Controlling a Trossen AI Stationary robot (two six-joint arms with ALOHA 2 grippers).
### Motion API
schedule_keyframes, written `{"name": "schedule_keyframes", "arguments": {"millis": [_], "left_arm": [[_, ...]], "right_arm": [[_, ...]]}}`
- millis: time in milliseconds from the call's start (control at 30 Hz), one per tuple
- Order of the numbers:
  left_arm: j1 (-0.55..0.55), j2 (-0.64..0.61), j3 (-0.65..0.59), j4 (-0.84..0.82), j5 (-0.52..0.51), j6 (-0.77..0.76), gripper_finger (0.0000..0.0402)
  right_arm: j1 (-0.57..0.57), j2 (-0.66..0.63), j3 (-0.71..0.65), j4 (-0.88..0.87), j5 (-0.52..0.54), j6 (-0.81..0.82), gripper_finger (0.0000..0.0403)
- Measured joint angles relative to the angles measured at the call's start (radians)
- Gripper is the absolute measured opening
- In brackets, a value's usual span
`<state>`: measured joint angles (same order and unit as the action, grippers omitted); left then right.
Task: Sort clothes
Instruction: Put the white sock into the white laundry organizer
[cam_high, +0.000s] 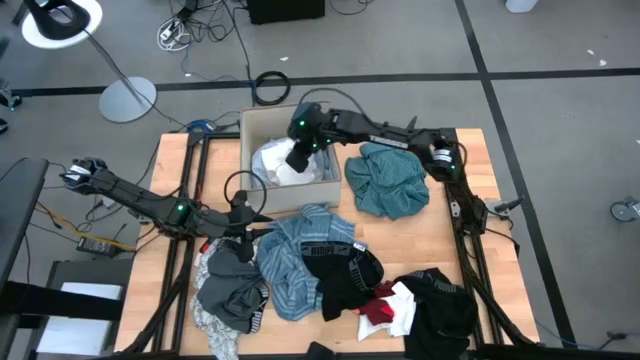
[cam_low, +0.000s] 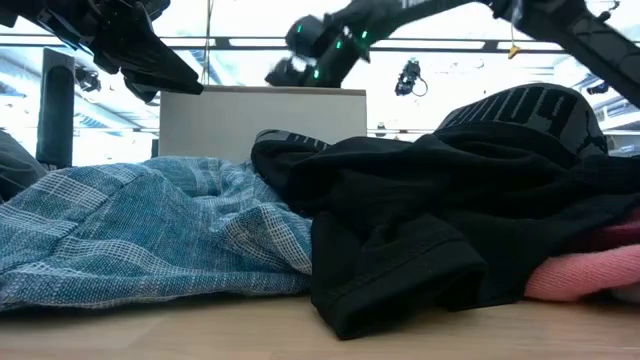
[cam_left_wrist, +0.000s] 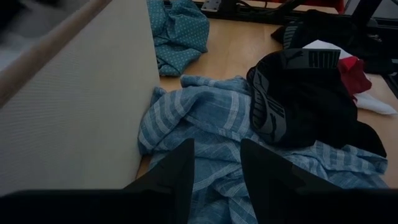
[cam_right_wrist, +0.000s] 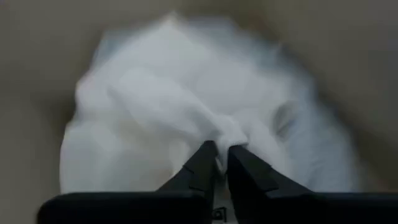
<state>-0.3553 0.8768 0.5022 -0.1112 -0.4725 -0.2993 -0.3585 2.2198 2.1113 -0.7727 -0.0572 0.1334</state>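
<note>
White, soft fabric (cam_right_wrist: 205, 118) is lying bunched in the cardboard box (cam_high: 262, 128), a fold sitting pinched between the right gripper (cam_right_wrist: 222, 163) fingers, barely parted. The left gripper (cam_left_wrist: 214, 165) is hovering open over crumpled blue-striped cloth (cam_left_wrist: 205, 118) beside the box; black garment (cam_left_wrist: 305, 93) half-hiding red piece (cam_left_wrist: 352, 67).

This looks like a robotics lab or test workspace. A wooden table (cam_high: 440, 250) on a black metal frame (cam_high: 185, 250) stands on grey carpet tiles (cam_high: 560, 120), with loose cables (cam_high: 190, 30) trailing across the floor and a round-based stand (cam_high: 127, 98) nearby. Ceiling beams and windows show behind.
</note>
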Motion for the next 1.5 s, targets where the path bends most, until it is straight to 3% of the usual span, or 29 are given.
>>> {"name": "schedule_keyframes", "arguments": {"millis": [167,467,633,833,1000,1167,1500], "left_arm": [[0.000,0.000,0.000,-0.005,0.000,0.000,0.0135],[0.000,0.000,0.000,-0.023,0.000,-0.019,0.0135],[0.000,0.000,0.000,-0.023,0.000,-0.020,0.0135],[0.000,0.000,0.000,-0.022,-0.008,-0.020,0.0135],[0.000,0.000,0.000,-0.022,-0.024,-0.019,0.0135],[0.000,0.000,0.000,-0.022,-0.024,-0.018,0.0135],[0.000,0.000,0.000,-0.013,-0.024,-0.019,0.0135]], "right_arm": [[-0.006,0.035,0.000,-0.052,-0.142,-0.004,0.0111],[-0.038,-0.067,0.055,-0.097,-0.149,-0.006,0.0225],[-0.042,-0.167,0.067,-0.165,-0.129,-0.007,0.0243],[0.002,-0.325,0.058,-0.319,-0.044,-0.005,0.0233],[0.137,-0.444,0.045,-0.449,0.127,0.011,0.0229],[0.334,-0.540,-0.019,-0.551,0.328,0.127,0.0228],[0.743,-0.653,-0.315,-0.679,0.471,0.688,0.0228]]}}
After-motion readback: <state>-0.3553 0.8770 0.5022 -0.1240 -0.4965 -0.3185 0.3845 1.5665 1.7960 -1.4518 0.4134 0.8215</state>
